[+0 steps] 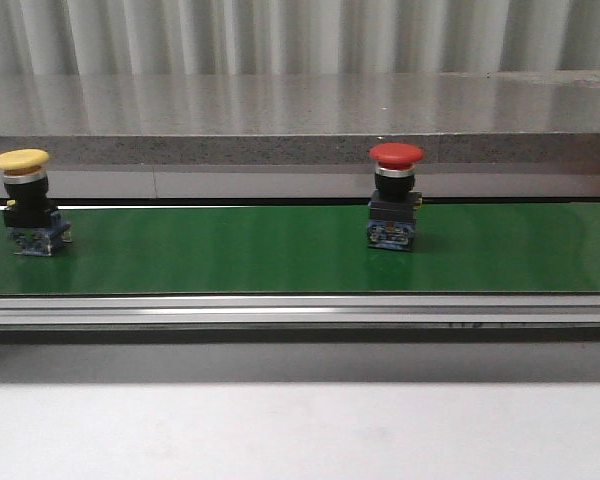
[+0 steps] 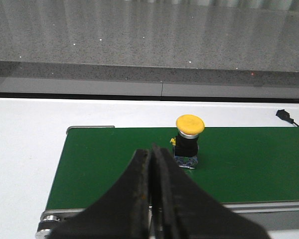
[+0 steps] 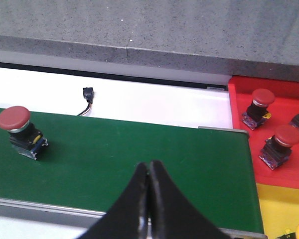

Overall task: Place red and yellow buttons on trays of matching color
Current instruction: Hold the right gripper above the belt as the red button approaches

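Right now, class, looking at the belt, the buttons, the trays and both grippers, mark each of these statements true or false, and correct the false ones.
1. The yellow button stands upright on the green belt. True.
2. The red button on the belt lies on its side. False: it stands upright, cap up.
3. The left gripper is shut and holds nothing. True.
4. The right gripper is clamped on a red button. False: it is shut on nothing, apart from the button.
5. The red tray already holds red buttons. True.
6. The two buttons on the belt touch each other. False: they stand well apart.
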